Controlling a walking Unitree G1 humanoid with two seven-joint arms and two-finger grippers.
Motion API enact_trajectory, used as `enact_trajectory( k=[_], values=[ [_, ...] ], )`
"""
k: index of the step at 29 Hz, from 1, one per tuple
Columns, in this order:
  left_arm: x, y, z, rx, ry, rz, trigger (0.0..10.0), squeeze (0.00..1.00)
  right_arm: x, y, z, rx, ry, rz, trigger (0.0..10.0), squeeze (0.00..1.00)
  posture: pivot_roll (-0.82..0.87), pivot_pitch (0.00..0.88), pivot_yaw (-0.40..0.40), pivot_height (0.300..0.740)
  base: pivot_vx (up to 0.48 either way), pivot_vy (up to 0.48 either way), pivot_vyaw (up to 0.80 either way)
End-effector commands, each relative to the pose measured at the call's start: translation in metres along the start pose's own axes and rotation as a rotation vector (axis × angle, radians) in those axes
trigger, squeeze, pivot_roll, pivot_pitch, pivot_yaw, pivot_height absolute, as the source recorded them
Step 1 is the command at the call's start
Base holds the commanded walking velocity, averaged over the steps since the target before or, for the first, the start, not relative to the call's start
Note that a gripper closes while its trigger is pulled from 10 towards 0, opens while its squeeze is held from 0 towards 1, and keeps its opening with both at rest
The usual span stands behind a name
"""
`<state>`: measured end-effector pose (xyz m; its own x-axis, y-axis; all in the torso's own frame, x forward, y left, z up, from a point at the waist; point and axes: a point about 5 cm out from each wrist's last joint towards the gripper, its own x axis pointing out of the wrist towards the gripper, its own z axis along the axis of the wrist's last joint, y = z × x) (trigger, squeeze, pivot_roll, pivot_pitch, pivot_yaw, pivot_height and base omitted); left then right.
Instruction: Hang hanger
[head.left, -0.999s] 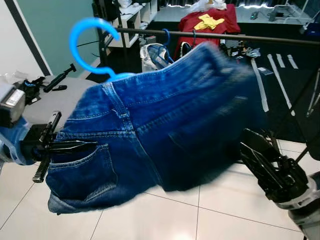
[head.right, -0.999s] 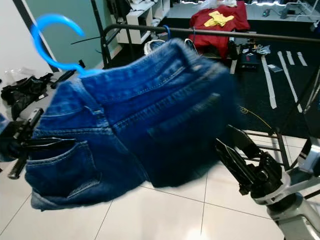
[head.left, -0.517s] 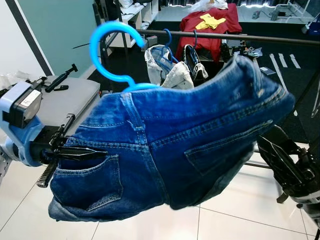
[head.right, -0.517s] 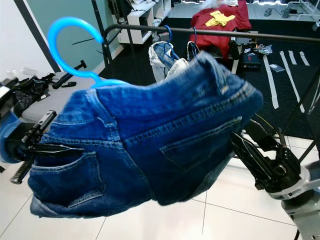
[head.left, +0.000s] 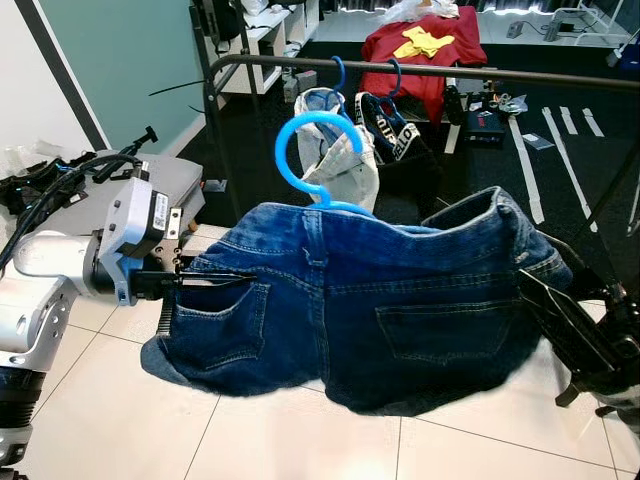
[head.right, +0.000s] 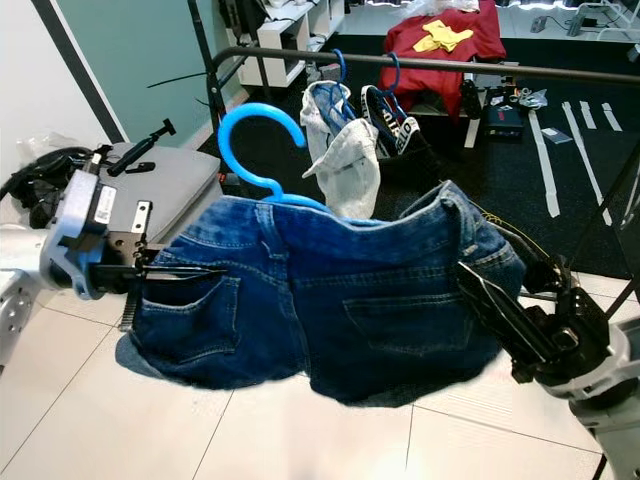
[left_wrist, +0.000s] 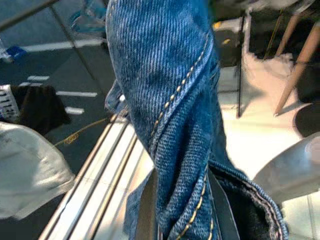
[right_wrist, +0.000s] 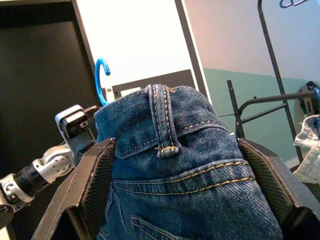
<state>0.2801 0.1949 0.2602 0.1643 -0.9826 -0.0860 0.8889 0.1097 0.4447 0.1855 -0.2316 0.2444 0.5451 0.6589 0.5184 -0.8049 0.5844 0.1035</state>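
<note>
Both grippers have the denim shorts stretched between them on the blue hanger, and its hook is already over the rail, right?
Not quite. Only the left gripper holds the denim shorts on the blue hanger; the right gripper's fingers are open around their other side, and the hook is not over the rail yet. In the left eye view the hook sits below and in front of the rail, free of it.
</note>
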Motion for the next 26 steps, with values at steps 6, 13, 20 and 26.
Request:
enact_trajectory(
  k=[6,13,20,26],
  values=[
    [-0.013,0.001,0.007,0.045,-0.004,-0.048,10.0,0.00,-0.007,-0.005,-0.016,0.013,0.110,-0.074,10.0,0.00,-0.09,0.082,0.080,0.740,0.000,0.000,0.00],
    [-0.019,0.001,0.000,0.042,0.047,-0.050,10.0,0.00,-0.009,-0.010,-0.015,-0.001,0.105,-0.110,0.0,0.00,-0.09,0.084,0.080,0.740,0.000,0.000,0.00],
    [-0.028,0.004,-0.008,0.033,0.090,-0.012,10.0,0.00,-0.010,-0.012,-0.013,-0.014,0.096,-0.127,0.0,0.00,-0.09,0.085,0.080,0.740,0.000,0.000,0.00],
    [-0.030,0.003,-0.020,0.032,0.172,-0.003,10.0,0.00,-0.009,-0.014,-0.013,-0.032,0.085,-0.151,0.0,0.00,-0.09,0.088,0.079,0.740,0.000,0.000,0.00]
  ],
)
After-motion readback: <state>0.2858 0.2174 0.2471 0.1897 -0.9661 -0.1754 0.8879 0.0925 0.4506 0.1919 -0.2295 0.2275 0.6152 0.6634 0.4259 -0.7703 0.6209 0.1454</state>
